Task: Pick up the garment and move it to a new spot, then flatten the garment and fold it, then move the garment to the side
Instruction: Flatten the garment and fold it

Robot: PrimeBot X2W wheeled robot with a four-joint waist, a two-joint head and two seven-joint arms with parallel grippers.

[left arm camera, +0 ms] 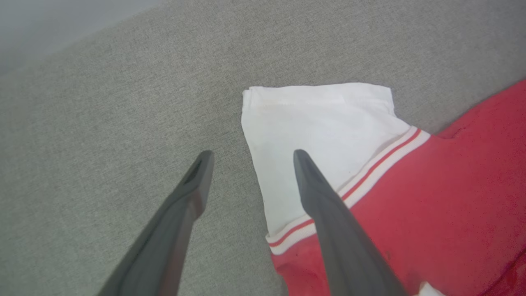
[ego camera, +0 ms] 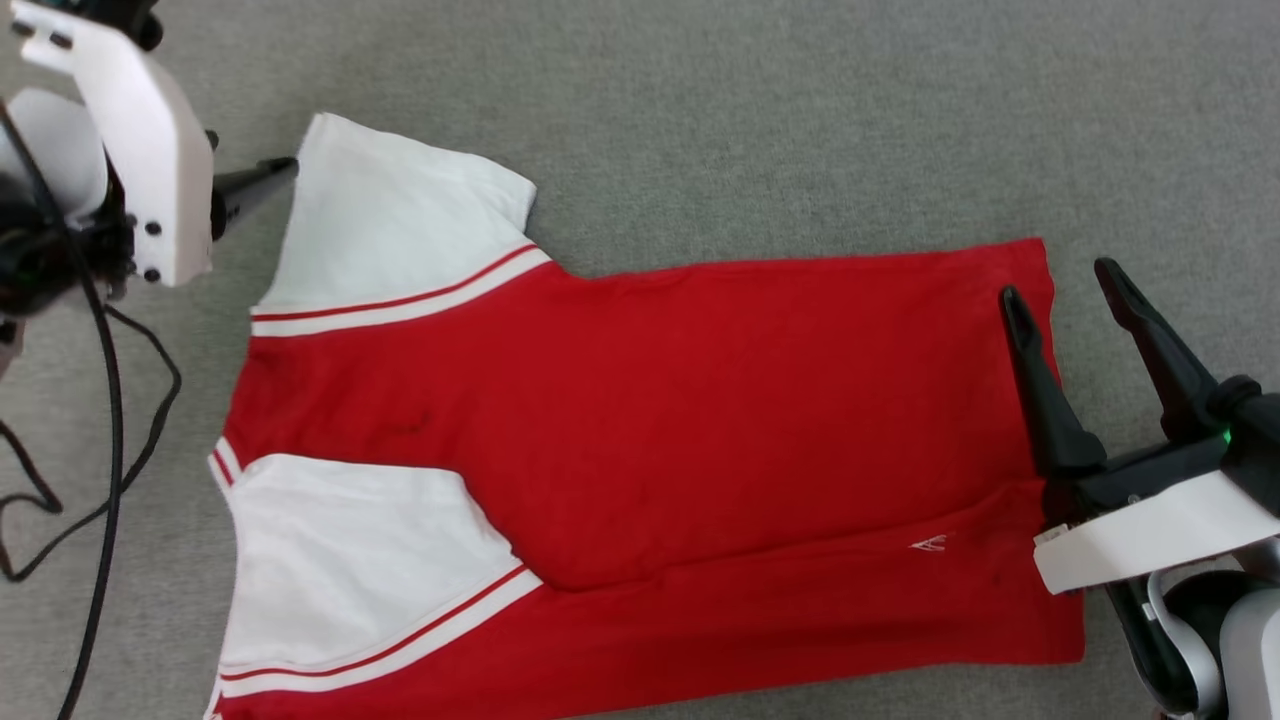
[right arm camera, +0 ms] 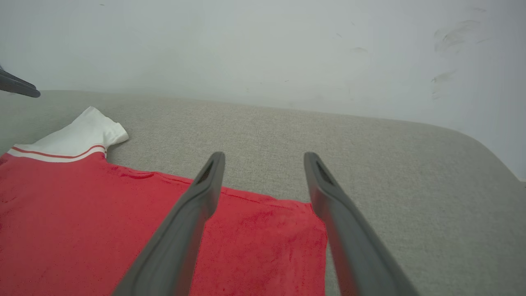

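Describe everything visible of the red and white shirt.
The shirt is red soft-looking cloth with white short sleeves, red-and-white stripes at their seams and a tiny white mark near the hem. It lies flat on grey fabric, neck end leftward, with a lengthwise fold. The open right tool straddles the hem corner; the open left tool straddles a sleeve edge; contact unclear.

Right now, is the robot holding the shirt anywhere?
No, nothing is held. The left gripper and the right gripper are both open at the edges of the shirt.
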